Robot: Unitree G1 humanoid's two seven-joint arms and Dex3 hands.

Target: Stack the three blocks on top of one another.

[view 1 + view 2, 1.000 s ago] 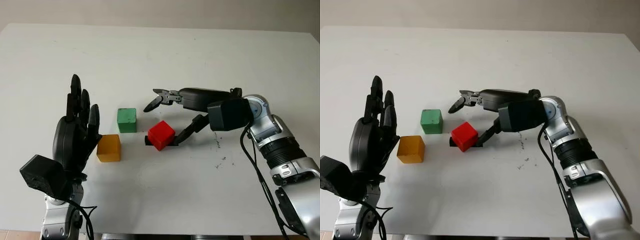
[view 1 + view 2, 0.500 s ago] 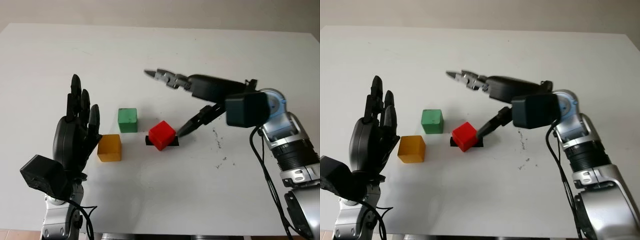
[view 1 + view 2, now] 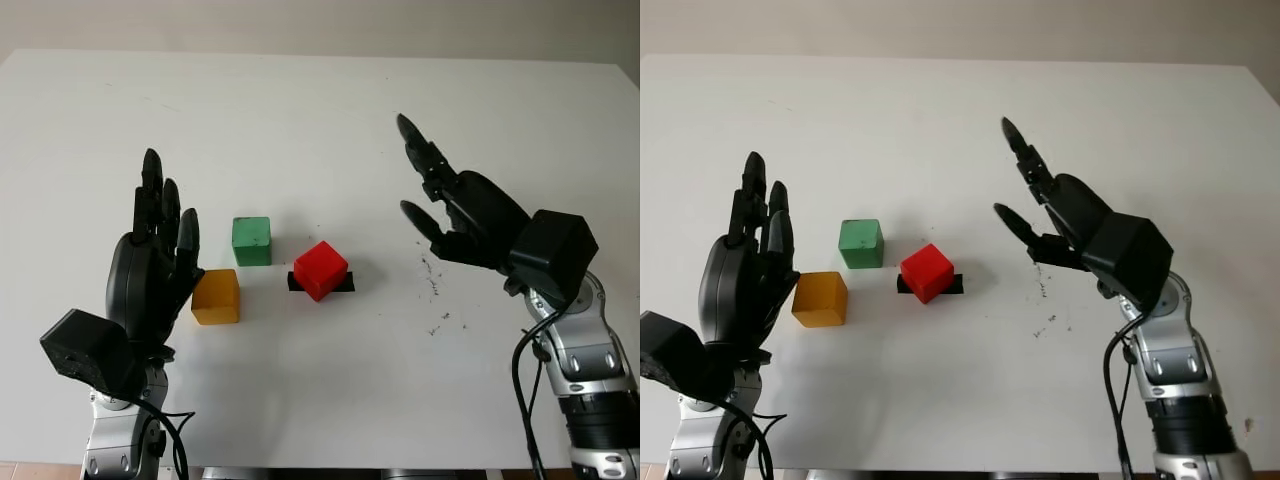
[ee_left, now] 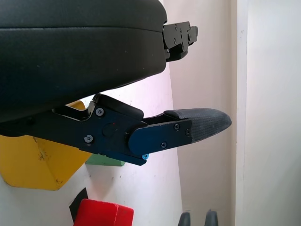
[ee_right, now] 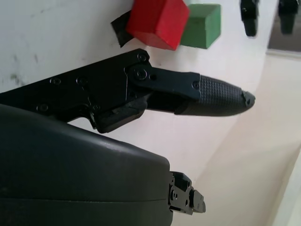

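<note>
- A white table [image 3: 320,110] is seen from above; its surface is matte and mostly clean, with small dark specks and scuffs [image 3: 437,290] scattered right of centre.
- Beyond the table's far edge a strip of pale beige wall [image 3: 320,20] is visible.
- The three blocks are spread singly on the table; none is stacked.
- The green block [image 3: 251,241] is set farthest from the robot, left of centre.
- The yellow block [image 3: 217,297] is placed nearer the robot, diagonally beside the green one and just apart from it.
- The red block [image 3: 321,270] is turned corner-on and sits on a small black patch [image 3: 345,286] stuck to the table, just right of the green block.
- The left hand [image 3: 150,270] is held upright at the near left, beside the yellow block, released and holding nothing.
- The right hand [image 3: 455,210] is raised above the table well right of the red block, unclenched and empty, its fingers [image 3: 418,150] pointing away from the robot.
</note>
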